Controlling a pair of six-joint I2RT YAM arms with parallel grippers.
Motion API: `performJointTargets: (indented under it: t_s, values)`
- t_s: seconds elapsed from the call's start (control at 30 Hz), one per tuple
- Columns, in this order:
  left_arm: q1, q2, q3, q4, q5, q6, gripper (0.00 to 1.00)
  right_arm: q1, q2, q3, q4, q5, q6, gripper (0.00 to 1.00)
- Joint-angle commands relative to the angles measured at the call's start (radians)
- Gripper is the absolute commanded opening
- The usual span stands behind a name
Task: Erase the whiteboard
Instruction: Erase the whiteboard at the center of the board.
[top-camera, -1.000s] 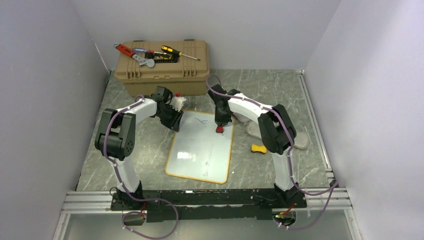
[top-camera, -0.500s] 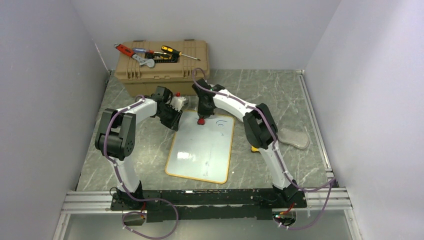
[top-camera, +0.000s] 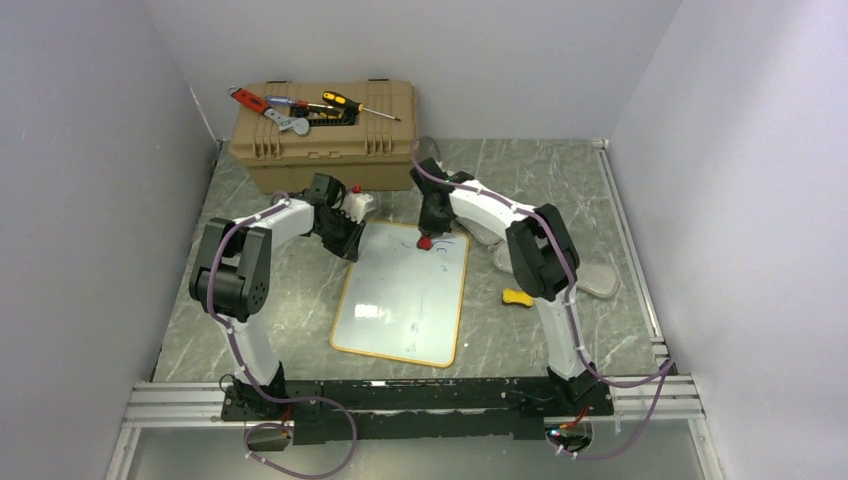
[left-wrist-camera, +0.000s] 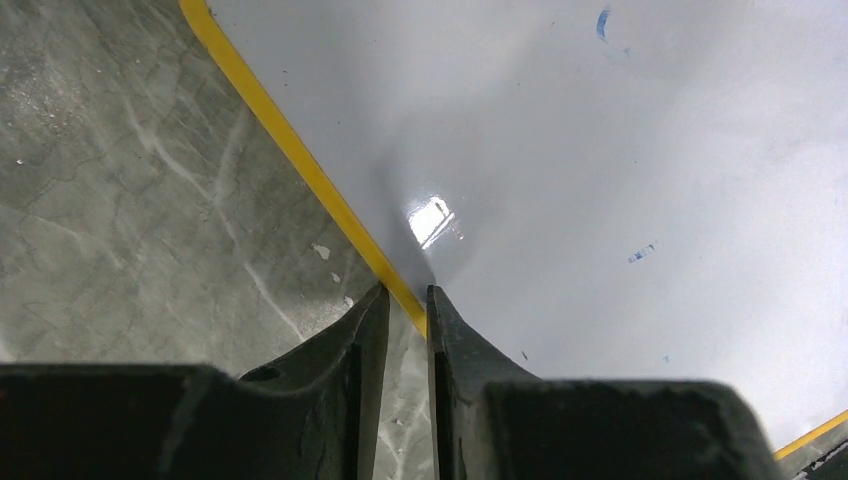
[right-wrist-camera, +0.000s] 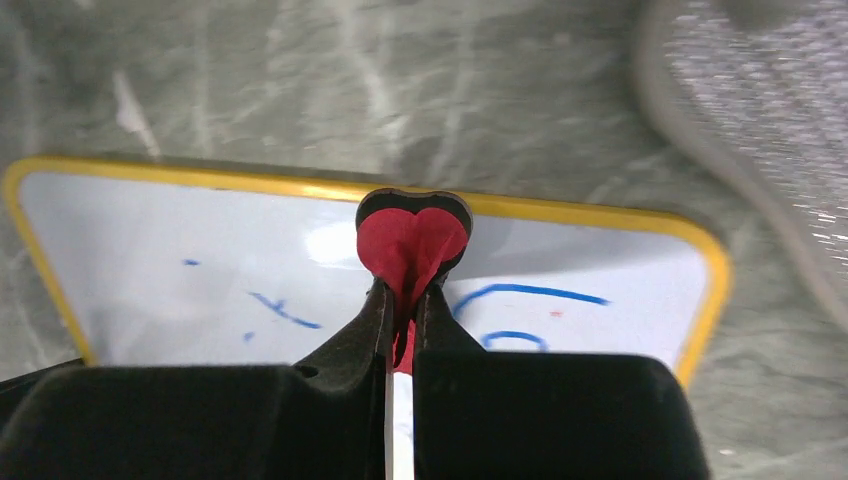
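The whiteboard (top-camera: 405, 295), white with a thin orange-yellow frame, lies flat on the marble table. My left gripper (top-camera: 350, 245) is at its upper left edge; in the left wrist view the jaws (left-wrist-camera: 405, 295) sit slightly open over the yellow frame (left-wrist-camera: 300, 165). My right gripper (top-camera: 430, 232) is shut on a red eraser (right-wrist-camera: 412, 235) with a black backing, pressed on the board near its top edge. Blue strokes (right-wrist-camera: 530, 292) remain right of the eraser, and fainter ones (right-wrist-camera: 285, 310) to its left. Small blue flecks (left-wrist-camera: 642, 253) show in the left wrist view.
A tan toolbox (top-camera: 325, 135) with screwdrivers and a wrench on its lid stands behind the board. A white bottle with a red cap (top-camera: 357, 200) sits by the left gripper. A yellow object (top-camera: 517, 297) and a grey pad (top-camera: 592, 280) lie right of the board.
My right gripper swept the eraser left along the board's top, then part of the way back right. The blue mark at the top middle is only partly wiped. The left arm has not moved.
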Motion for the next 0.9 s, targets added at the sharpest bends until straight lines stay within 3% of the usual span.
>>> performJointTargets:
  t_s: [0.0,0.13,0.37,0.5,0.73,0.87]
  values:
    - [-0.013,0.065,-0.059,-0.046,-0.054,0.026,0.25,-0.010,-0.039,-0.108,-0.065,0.079,-0.026,0.00]
    - [-0.013,0.070,-0.056,-0.048,-0.054,0.024,0.24,0.041,-0.010,-0.077,-0.043,0.030,0.002,0.00]
    - [-0.013,0.064,-0.055,-0.057,-0.056,0.020,0.20,0.149,0.179,0.216,-0.114,-0.025,0.021,0.00]
    - [-0.013,0.062,-0.054,-0.062,-0.057,0.018,0.19,0.146,0.198,0.251,-0.133,-0.025,0.026,0.00]
    - [-0.013,0.060,-0.064,-0.056,-0.054,0.023,0.17,0.047,-0.066,-0.211,0.003,0.004,0.025,0.00]
    - [-0.013,0.067,-0.063,-0.053,-0.052,0.021,0.16,0.029,-0.147,-0.359,0.021,0.031,0.022,0.00]
